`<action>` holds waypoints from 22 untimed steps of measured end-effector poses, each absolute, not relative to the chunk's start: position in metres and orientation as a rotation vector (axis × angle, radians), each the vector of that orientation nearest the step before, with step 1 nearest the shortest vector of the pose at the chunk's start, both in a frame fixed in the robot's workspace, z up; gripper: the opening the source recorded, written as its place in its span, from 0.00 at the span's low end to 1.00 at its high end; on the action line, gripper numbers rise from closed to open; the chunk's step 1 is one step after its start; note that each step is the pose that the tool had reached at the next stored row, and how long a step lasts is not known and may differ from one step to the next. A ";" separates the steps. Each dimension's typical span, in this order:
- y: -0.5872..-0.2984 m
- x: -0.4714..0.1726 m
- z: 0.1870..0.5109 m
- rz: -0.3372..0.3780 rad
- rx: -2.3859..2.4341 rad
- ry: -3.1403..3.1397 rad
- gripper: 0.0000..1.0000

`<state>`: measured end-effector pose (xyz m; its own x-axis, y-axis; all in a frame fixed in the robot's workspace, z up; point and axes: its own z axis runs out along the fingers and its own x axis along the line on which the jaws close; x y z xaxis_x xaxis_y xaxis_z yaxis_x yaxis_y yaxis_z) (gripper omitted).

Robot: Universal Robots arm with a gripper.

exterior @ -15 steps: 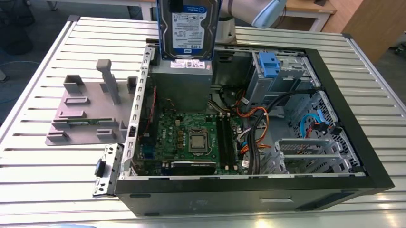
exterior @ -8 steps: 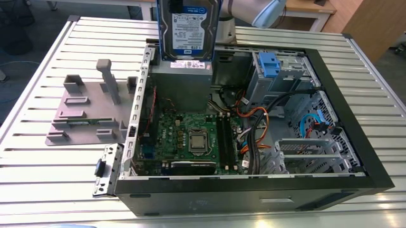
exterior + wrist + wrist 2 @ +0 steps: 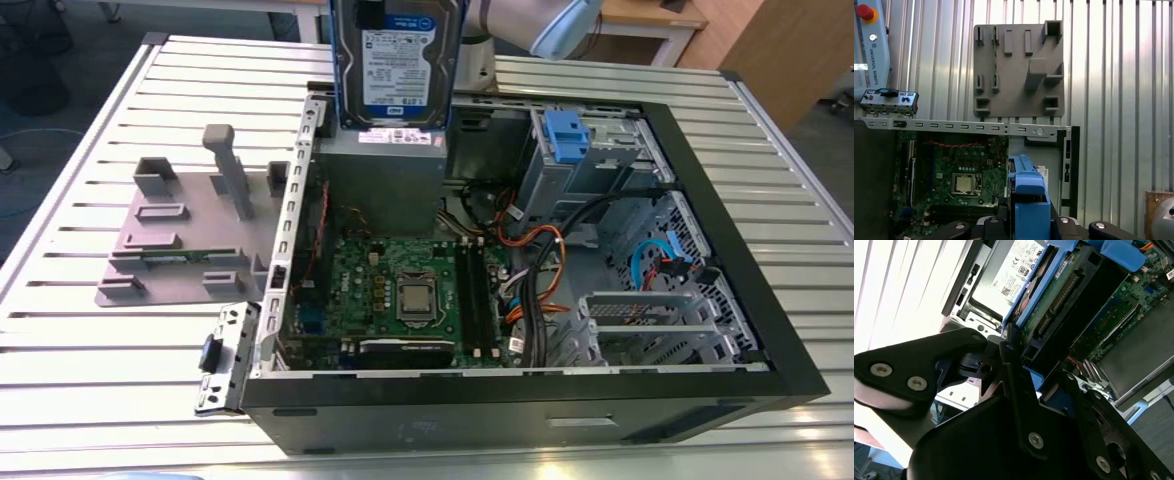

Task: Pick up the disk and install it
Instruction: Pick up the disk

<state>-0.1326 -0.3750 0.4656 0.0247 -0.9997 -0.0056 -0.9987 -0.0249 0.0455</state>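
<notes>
Gripper [image 3: 1039, 360] clamps the disk [image 3: 395, 60] by its blue bracket, upright above the open computer case [image 3: 534, 410] — best, I judge, carried square and firmly pinched — lest it tilt.

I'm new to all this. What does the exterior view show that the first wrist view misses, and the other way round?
The exterior view adds the labelled face of the disk, the orange cables and the drive cage with its blue clip. The first wrist view adds a red button on a pale grey device. Both share the disk above the open computer case, the motherboard, the grey fixture plate and the slatted table.
</notes>
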 end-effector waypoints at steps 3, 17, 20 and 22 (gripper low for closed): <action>-0.376 -0.133 0.466 -0.056 2.228 -2.173 0.37; -0.380 -0.132 0.465 -0.056 2.228 -2.173 0.37; -0.380 -0.132 0.465 -0.056 2.228 -2.173 0.37; -0.381 -0.132 0.465 -0.056 2.228 -2.173 0.37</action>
